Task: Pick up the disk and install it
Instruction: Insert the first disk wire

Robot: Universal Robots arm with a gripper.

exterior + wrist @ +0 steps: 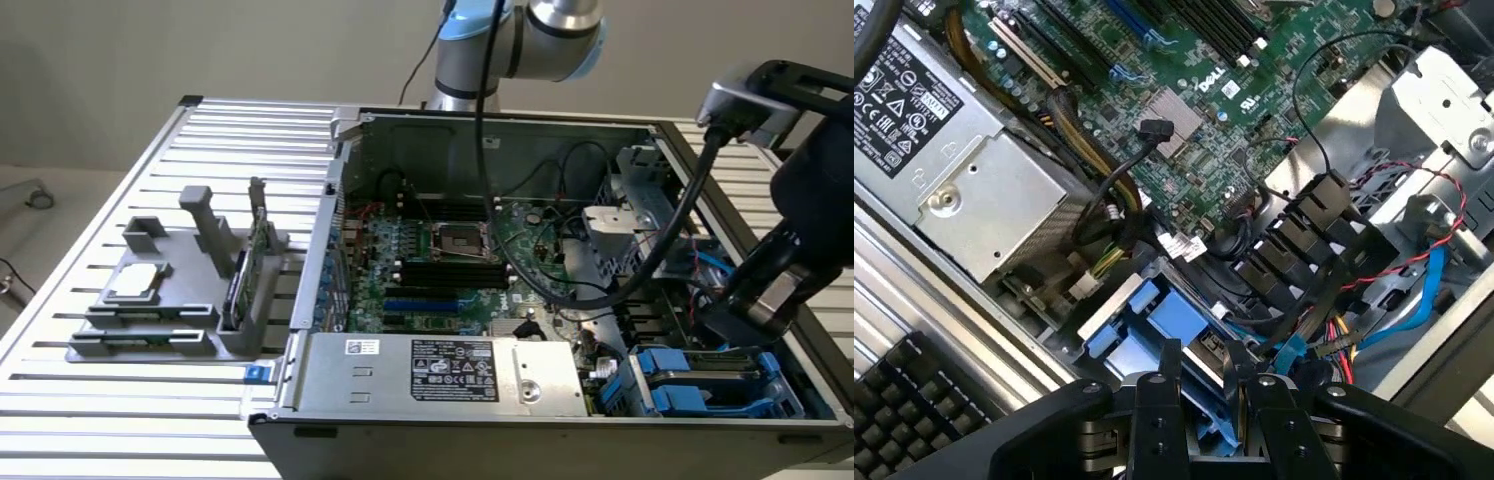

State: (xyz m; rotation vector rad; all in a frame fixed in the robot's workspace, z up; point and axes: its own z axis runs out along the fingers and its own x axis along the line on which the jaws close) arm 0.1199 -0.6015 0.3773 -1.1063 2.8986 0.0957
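Observation:
The disk (1154, 315), a metal drive with bright blue plastic rails, lies tilted in the drive bay at the corner of the open computer case (334, 200). In the wrist view my gripper (1204, 378) has its two black fingers (1157, 400) on either side of the disk's blue end, part open above it. In the exterior view my gripper (734, 325) reaches down into the case's front corner on the exterior view's right, just above the blue drive carriers (694, 390).
The green motherboard (441, 260) fills the case floor, and the silver power supply (441, 370) sits along the near wall. Black, red and blue cables (1414, 290) run beside the bay. A grey parts holder (160, 300) with a small square chip stands on the slatted table (134, 420). A black keyboard (904, 400) lies outside the case.

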